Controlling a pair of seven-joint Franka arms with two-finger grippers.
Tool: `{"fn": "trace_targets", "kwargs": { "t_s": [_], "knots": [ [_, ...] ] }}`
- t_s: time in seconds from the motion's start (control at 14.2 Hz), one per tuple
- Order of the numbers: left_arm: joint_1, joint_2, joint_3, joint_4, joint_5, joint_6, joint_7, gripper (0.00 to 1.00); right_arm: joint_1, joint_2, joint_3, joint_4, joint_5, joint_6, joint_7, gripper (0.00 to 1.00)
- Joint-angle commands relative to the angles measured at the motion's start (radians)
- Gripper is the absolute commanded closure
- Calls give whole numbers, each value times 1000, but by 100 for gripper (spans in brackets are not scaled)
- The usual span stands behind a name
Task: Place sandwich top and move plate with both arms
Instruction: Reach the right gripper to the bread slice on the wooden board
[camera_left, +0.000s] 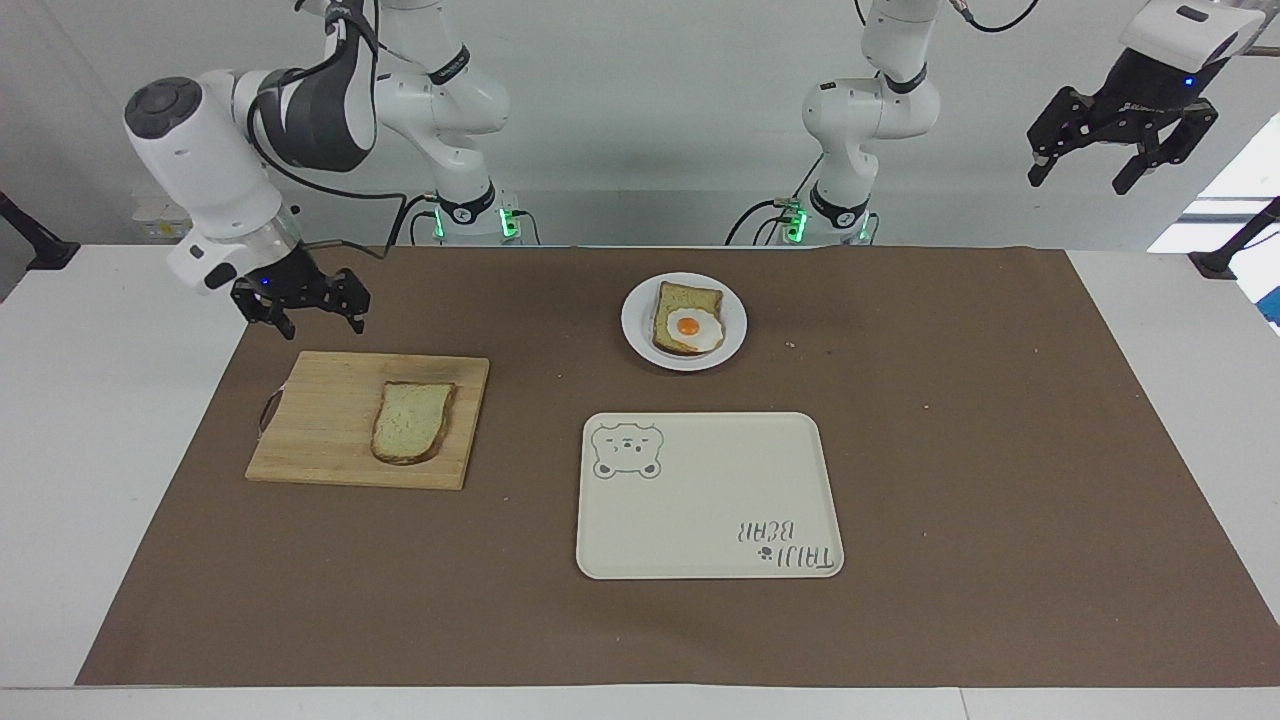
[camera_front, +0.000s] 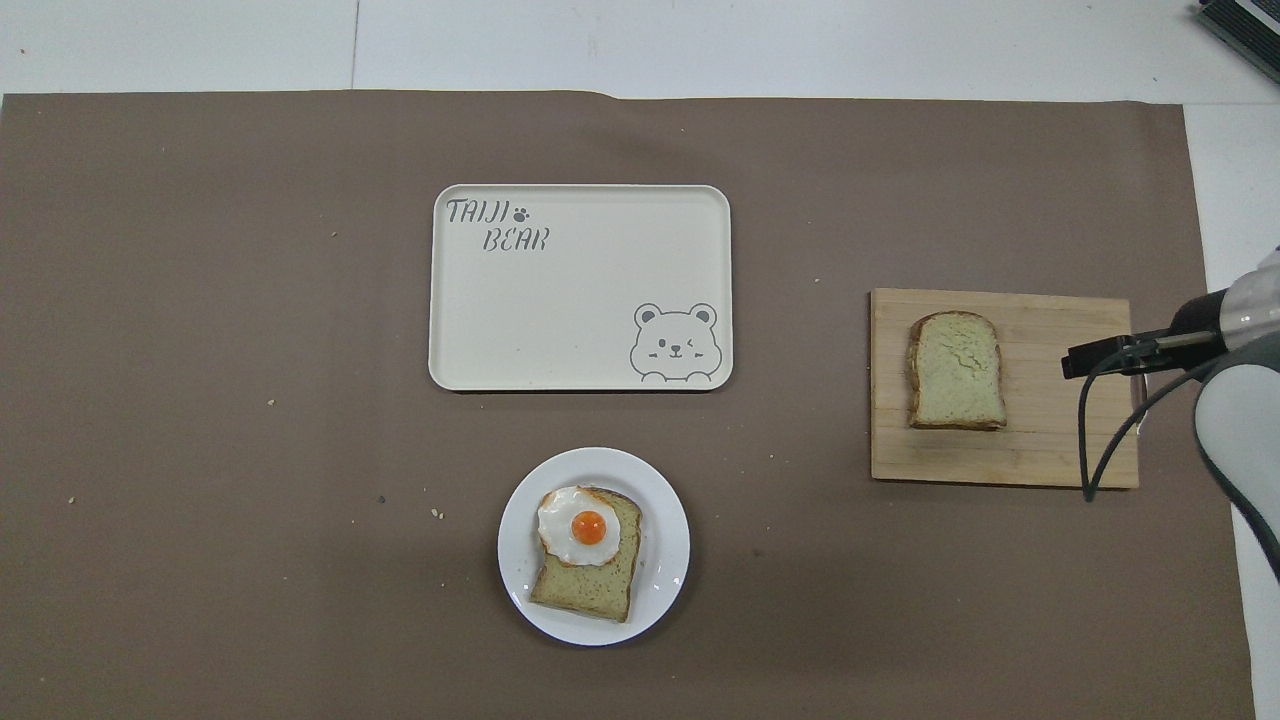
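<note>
The facing camera sits high across the desk (camera_left: 1150, 330), looking at the robots along the frame's top, far enough to take in the whole brown mat (camera_left: 950, 450). The overhead camera looks steeply down from their end, seemingly closer. Both share mat, tray (camera_front: 580, 300), plate (camera_front: 665, 590) and board (camera_front: 1050, 440), half a turn apart.

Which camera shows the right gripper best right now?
The facing view: the whole right gripper shows, fingers open, above the cutting board's edge nearest the robots. The overhead view shows it from above, partly hidden by the arm's wrist and cable.
</note>
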Motion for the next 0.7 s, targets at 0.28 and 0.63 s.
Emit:
{"fn": "trace_targets", "kwargs": {
  "t_s": [0.28, 0.63],
  "knots": [
    [5, -27, -1, -32, -8, -3, -11, 0, -42, 87, 9, -57, 123, 129, -118, 0],
    [5, -27, -1, -32, -8, -3, -11, 0, -33, 141, 9, -140, 148, 275, -136, 0]
  ]
}}
